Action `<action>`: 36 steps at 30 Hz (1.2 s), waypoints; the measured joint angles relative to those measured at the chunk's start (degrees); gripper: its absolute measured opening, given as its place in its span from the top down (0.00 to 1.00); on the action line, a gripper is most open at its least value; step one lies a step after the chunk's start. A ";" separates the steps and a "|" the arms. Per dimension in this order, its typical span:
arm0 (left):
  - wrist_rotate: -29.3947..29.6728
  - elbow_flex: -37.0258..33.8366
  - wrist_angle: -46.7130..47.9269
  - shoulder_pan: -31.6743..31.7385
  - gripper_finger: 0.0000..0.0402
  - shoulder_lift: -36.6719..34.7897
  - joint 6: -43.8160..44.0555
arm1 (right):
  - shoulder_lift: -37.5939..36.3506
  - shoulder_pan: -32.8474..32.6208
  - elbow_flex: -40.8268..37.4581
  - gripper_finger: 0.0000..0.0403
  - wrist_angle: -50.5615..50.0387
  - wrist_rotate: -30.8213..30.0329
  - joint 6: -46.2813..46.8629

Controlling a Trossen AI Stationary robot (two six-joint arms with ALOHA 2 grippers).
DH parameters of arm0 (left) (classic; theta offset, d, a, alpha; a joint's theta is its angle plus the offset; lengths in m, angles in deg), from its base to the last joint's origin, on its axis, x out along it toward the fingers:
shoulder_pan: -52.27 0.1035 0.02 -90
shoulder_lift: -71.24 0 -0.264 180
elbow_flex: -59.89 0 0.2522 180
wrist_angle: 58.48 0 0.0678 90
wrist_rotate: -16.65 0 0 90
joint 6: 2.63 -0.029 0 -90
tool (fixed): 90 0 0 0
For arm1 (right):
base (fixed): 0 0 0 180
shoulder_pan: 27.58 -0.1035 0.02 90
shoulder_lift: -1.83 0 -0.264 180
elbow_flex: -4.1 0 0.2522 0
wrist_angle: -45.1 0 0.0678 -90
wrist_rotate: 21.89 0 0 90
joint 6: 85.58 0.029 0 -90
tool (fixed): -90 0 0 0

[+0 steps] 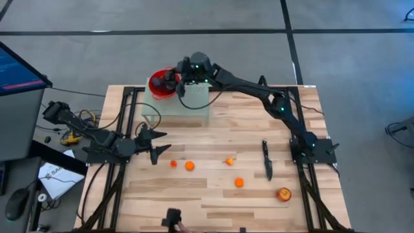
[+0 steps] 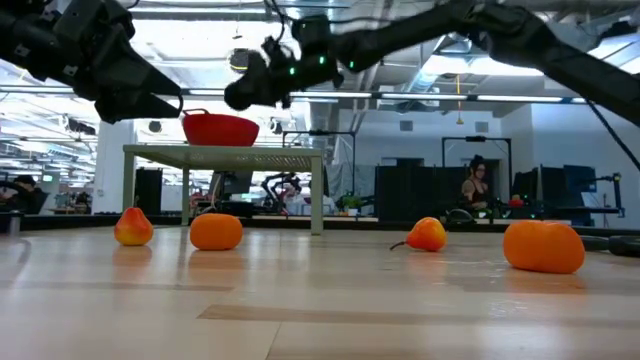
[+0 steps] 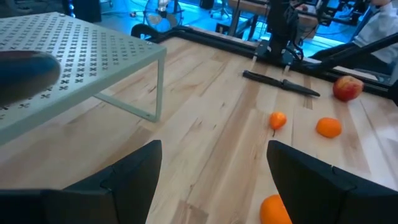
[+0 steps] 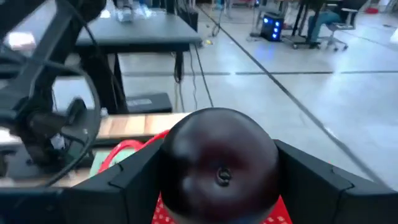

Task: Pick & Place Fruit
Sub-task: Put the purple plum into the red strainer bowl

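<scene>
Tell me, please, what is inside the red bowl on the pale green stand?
The right gripper holds a dark purple plum right over the red bowl. Dark fruit shows inside; arm and plum hide the rest.

a robotics lab — open hall with workbenches (image 2: 420, 195), monitor (image 1: 19, 68).

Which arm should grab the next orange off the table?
Left. Its open pincer sits beside the nearest oranges, while the right pincer is over the red bowl on the rack, holding a plum.
</scene>
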 joint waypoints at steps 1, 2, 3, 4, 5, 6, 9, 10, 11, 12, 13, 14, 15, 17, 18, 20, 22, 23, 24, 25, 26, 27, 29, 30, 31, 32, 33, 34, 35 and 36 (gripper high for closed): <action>0.00 0.00 -0.08 0.00 0.29 0.00 -0.01 | 0.76 0.40 0.00 0.34 0.60 0.51 1.21; 0.00 0.00 -0.12 0.00 0.29 0.00 -0.02 | 1.60 0.72 0.00 0.34 2.03 0.63 2.29; 0.00 0.00 -0.19 0.00 0.29 0.00 -0.03 | 2.37 0.91 0.00 0.34 3.15 0.81 3.23; 0.00 0.00 -0.33 0.00 0.29 0.00 -0.03 | 3.01 1.04 0.00 0.34 4.03 1.44 4.19; 0.00 0.00 -0.42 0.00 0.29 0.00 -0.05 | 3.57 1.17 0.00 0.34 4.95 2.12 5.14; 0.00 0.00 -0.46 0.00 0.29 0.00 -0.06 | 4.02 1.15 0.00 0.34 5.30 2.86 5.64; 0.00 0.00 -0.50 0.00 0.29 0.00 -0.07 | 4.39 0.89 0.00 0.34 5.95 3.06 5.85; 0.00 0.00 -0.52 0.00 0.29 0.00 -0.07 | 4.39 0.74 0.04 0.34 6.30 3.06 5.77; 0.00 0.00 -0.52 0.00 0.29 0.00 -0.07 | 4.39 0.57 0.04 0.34 6.41 3.02 5.60; 0.00 0.00 -0.56 0.00 0.29 0.00 -0.07 | 4.39 0.48 0.04 0.34 6.76 2.86 5.58; -0.01 0.00 -0.63 0.00 0.29 0.00 -0.07 | 4.39 0.47 0.04 0.34 7.23 2.69 5.59; -0.01 0.00 -0.78 0.00 0.29 0.00 -0.07 | 4.39 0.47 0.04 0.34 7.92 2.58 5.60; -0.02 0.00 -0.91 0.00 0.29 0.00 -0.07 | 4.39 0.47 0.04 0.34 8.77 2.57 5.61; -0.02 0.00 -0.94 0.00 0.29 0.00 -0.07 | 4.33 0.47 0.07 0.34 9.38 2.54 6.32; -0.02 0.00 -0.94 0.00 0.29 0.00 -0.07 | 4.33 0.47 0.06 0.34 9.31 2.50 6.80; -0.02 0.00 -0.96 0.00 0.29 0.00 -0.07 | 4.33 0.46 0.04 0.34 8.68 2.50 7.00; -0.06 0.00 -1.54 0.00 0.29 0.00 -0.28 | 3.59 0.23 0.00 0.34 6.85 3.00 6.89; -0.08 0.08 -1.92 -0.02 0.29 0.00 -0.75 | 2.75 -0.12 -0.02 0.34 4.81 3.04 6.06; -0.09 0.42 -1.88 -0.15 0.29 0.00 -1.41 | 1.36 -0.66 -0.02 0.34 1.96 3.05 4.39; -0.10 0.83 -1.94 -0.57 0.29 0.00 -1.79 | -0.38 -1.42 -0.02 0.34 -2.20 3.08 2.03; -0.07 1.31 -2.01 -1.11 0.29 -0.02 -2.46 | -2.25 -2.41 -0.01 0.34 -6.48 3.03 -1.09; -0.07 1.78 -2.09 -1.67 0.29 0.00 -3.14 | -4.34 -3.49 0.09 0.34 -11.43 2.90 -4.53; 0.68 2.65 -2.13 -2.76 0.29 0.00 -4.84 | -8.11 -6.04 0.15 0.34 -22.54 1.36 -11.16; 1.48 2.99 -2.13 -3.34 0.29 0.00 -5.93 | -9.63 -7.51 0.15 0.34 -27.72 0.35 -14.06; 2.37 3.34 -2.13 -3.87 0.29 0.00 -7.48 | -10.84 -9.02 0.15 0.34 -33.03 -0.52 -16.63; 3.06 3.73 -2.15 -4.35 0.29 0.00 -9.51 | -11.84 -10.55 0.12 0.34 -37.90 -1.27 -18.81; 3.21 4.29 -2.19 -4.77 0.29 0.07 -11.98 | -12.63 -12.11 0.07 0.34 -42.38 -1.47 -20.51; 3.19 4.99 -2.35 -5.15 0.29 0.37 -14.86 | -13.17 -13.59 0.07 0.34 -46.56 -1.41 -21.83; 2.94 5.87 -2.53 -5.44 0.29 0.90 -18.05 | -13.63 -14.97 0.07 0.34 -50.11 -1.22 -22.99; 1.95 6.95 -2.64 -5.62 0.29 1.61 -21.59 | -13.91 -16.23 0.07 0.34 -53.67 -0.45 -24.06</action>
